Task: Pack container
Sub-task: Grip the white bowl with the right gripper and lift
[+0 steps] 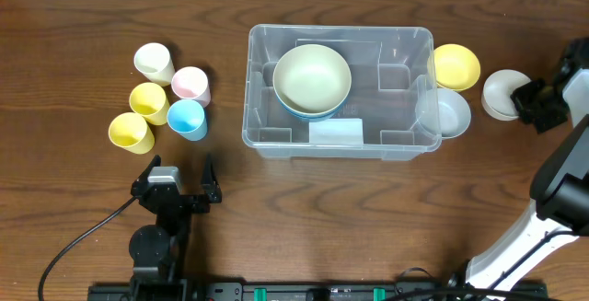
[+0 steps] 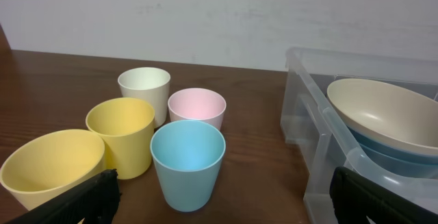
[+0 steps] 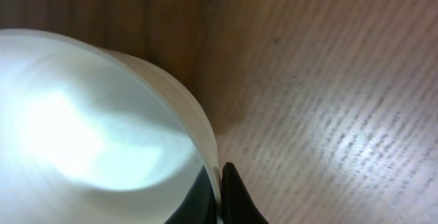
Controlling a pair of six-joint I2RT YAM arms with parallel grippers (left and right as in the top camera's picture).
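- Container (image 1: 339,89): clear rectangular bin, set upright on the wooden surface (image 1: 304,218) at about its middle, open top upward.
- Cream bowl (image 1: 312,75): held in the left half of the container, nested in a blue bowl (image 2: 390,152), of which only the rim is seen.
- White rectangular patch (image 1: 336,132): seen at the container's near wall; its nature cannot be told.
- Pale bowl (image 1: 444,112): placed at the near right corner of the container, overlapping its outline from above; contact cannot be judged.
- Yellow bowl (image 1: 456,65): placed just beside the container's right wall, towards the far corner.
- White bowl (image 1: 504,94): placed right of the container, beyond the yellow bowl.
- Right end effector (image 3: 219,190): located right of the container; its fingers are closed narrowly on the rim of the white bowl, one inside and one outside.
- Five cups, grouped upright left of the container and well apart from it: cream cup (image 1: 154,62) farthest back, pink cup (image 1: 190,84), yellow cup (image 1: 148,102), blue cup (image 1: 187,118), second yellow cup (image 1: 131,133) nearest the front.
- Left end effector (image 1: 181,165): located in front of the cups, left of the container; its fingers are spread wide and nothing is held.
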